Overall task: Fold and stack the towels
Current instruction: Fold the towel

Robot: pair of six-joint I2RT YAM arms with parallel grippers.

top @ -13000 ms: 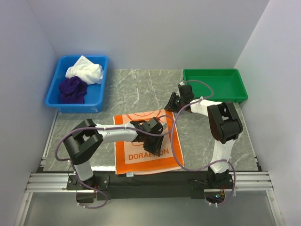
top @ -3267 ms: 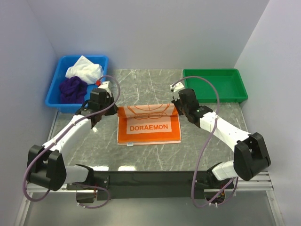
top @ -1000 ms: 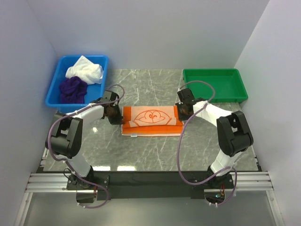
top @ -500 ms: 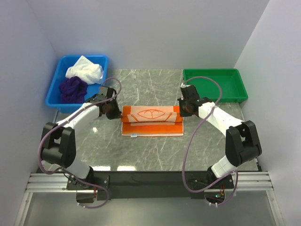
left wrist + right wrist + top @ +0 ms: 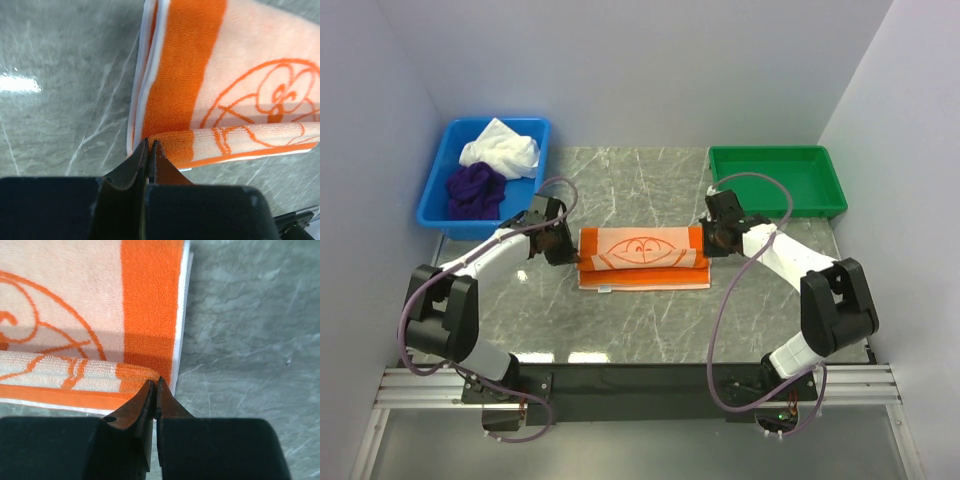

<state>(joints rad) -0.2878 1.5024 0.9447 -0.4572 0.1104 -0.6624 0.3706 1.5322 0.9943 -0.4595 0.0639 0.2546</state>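
1. Both my pairs of fingers are pinched thin: left gripper (image 5: 149, 145) and right gripper (image 5: 154, 385) each nip one end of the folded-over flap of the orange towel (image 5: 642, 250).
2. I judge it soft, light, limp terry (it would sag between grips), so its corners are the hold.
3. It lies mid-way across the table (image 5: 650, 330); the white towel (image 5: 500, 150) and purple towel (image 5: 475, 190) sit in the blue bin (image 5: 435, 212).
4. No readable lettering, only cartoon line-work.

A blue bin (image 5: 475, 226) is sitting at ten o'clock on the grey marbled tabletop (image 5: 640, 180). A green tray (image 5: 780, 182) is lying at two o'clock, well apart from the bin. Pale walls (image 5: 650, 70) are enclosing three sides, and a metal rail (image 5: 880, 381) is running along six o'clock.
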